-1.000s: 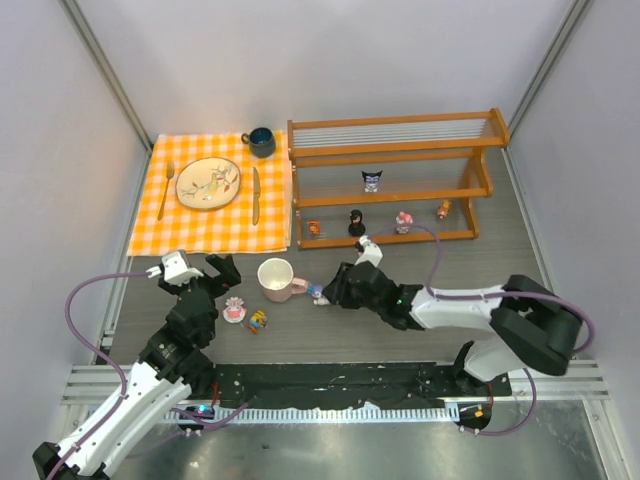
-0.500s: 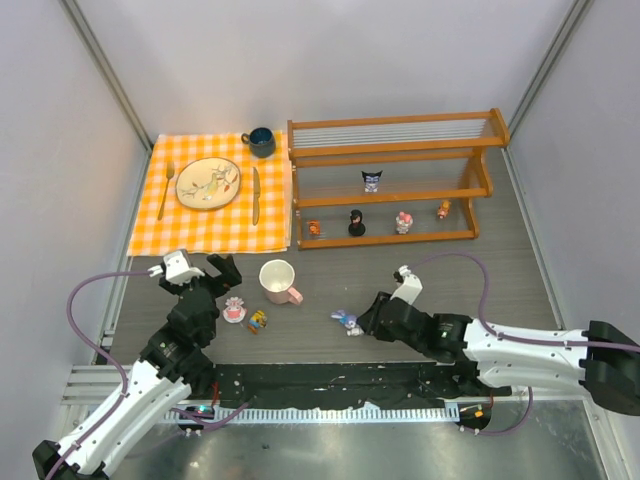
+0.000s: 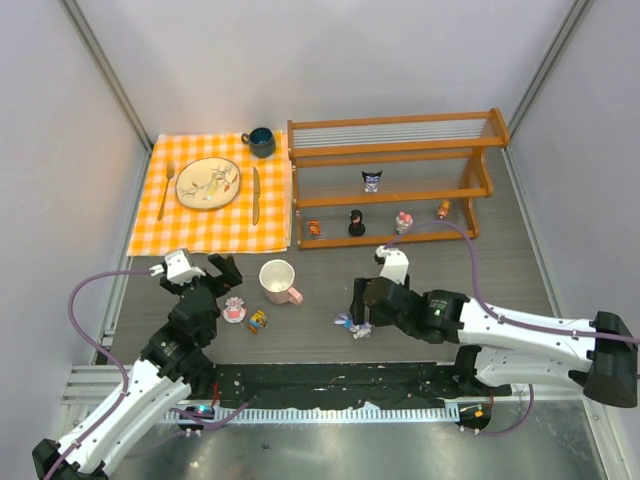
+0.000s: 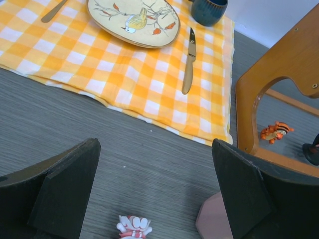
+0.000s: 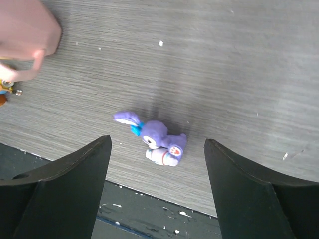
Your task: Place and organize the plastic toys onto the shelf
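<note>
The right hand (image 5: 157, 145), fingers apart, hovers over a purple bunny figurine (image 5: 158, 139) near the surface's (image 5: 249, 59) front edge. The left hand (image 4: 154, 149) gapes too.

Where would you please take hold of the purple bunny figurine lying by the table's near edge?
Take the purple bunny figurine by its rounded head and body, coming straight down from above. It lies on its side, thin ears sticking out one end, so the plump middle likely gives the surest hold. The open right gripper hangs over it.
</note>
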{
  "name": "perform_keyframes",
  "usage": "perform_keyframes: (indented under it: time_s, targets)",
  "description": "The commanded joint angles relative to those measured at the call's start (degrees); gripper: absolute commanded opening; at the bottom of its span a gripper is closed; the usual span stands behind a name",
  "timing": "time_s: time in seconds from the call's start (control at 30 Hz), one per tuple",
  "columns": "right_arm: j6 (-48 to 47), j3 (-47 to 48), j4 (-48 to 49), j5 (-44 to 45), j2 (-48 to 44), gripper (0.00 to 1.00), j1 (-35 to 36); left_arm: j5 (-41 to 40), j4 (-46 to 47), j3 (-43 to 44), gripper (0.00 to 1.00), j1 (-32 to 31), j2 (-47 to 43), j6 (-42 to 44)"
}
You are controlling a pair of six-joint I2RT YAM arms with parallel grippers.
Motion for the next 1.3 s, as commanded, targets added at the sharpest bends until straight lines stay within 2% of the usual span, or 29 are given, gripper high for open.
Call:
perform_keyframes:
  time_s: [0.0, 0.07, 0.13, 0.2, 0.4, 0.67, 0.9, 1.27]
  targets:
    - [-18.1, 9.7, -4.8, -2.0, 5.9, 0.78, 0.3, -1.2, 2.9, 0.4, 1.00, 0.2, -0.6, 0.7]
    - [-26.6, 14.8, -7.1, -7.8, 11.3, 0.73, 0.2, -1.2, 2.6, 0.4, 1.00, 0.2, -0.7, 0.7]
    - [-31.0, 19.5, -10.5, -11.6, 14.9, 0.66, 0.3, -1.3, 2.6, 0.3, 1.00, 0.2, -1.2, 0.7]
    - [-35.1, 21.8, -12.0, -12.4, 18.9, 0.63, 0.5, -1.4, 2.4, 0.4, 1.00, 0.2, -1.3, 0.7]
    - [-41.8, 25.1, -13.6, -12.2, 23.0, 0.68, 1.8, -1.3, 2.4, 0.2, 1.00, 0.2, -1.6, 0.7]
    - [-43.4, 24.5, -10.5, -6.0, 28.8, 0.71, 6.1, -1.2, 2.5, 0.4, 1.00, 0.2, -1.3, 0.7]
    - [-43.3, 23.8, -8.7, 1.2, 32.6, 0.69, 10.4, -1.1, 2.6, 0.4, 1.00, 0.2, -1.1, 0.7]
    - [-43.0, 21.6, -4.5, 2.6, 36.7, 0.67, 10.7, -1.1, 2.9, 0.3, 1.00, 0.2, -0.9, 0.7]
